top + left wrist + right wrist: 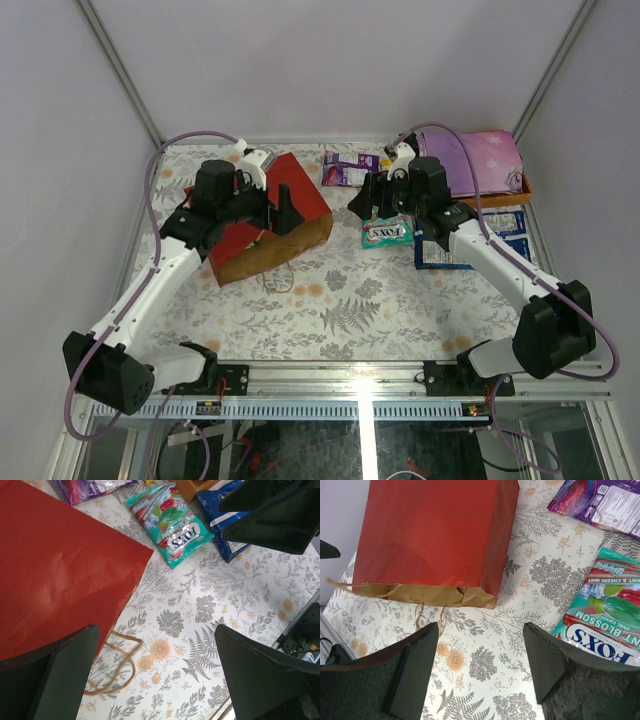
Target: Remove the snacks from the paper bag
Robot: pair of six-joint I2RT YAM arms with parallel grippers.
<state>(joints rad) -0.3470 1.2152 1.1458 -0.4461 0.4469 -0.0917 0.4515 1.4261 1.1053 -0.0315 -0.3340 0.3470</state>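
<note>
Paper bag (270,225): lying on its side, left of the snacks.
Left gripper (156,635): jaws spread wide, empty, over the bag's edge.
Right gripper (481,630): jaws spread, empty, beside teal FOX'S packet (605,622).
Blue packs (440,256): perhaps 2, partly hidden.

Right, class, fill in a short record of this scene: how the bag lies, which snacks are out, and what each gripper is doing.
paper bag: lying on its side, mouth toward the arms' bases
snacks out: teal FOX'S packet, purple packet, blue packs
left gripper: open, empty, above the bag's edge
right gripper: open, empty, next to the teal packet
</note>
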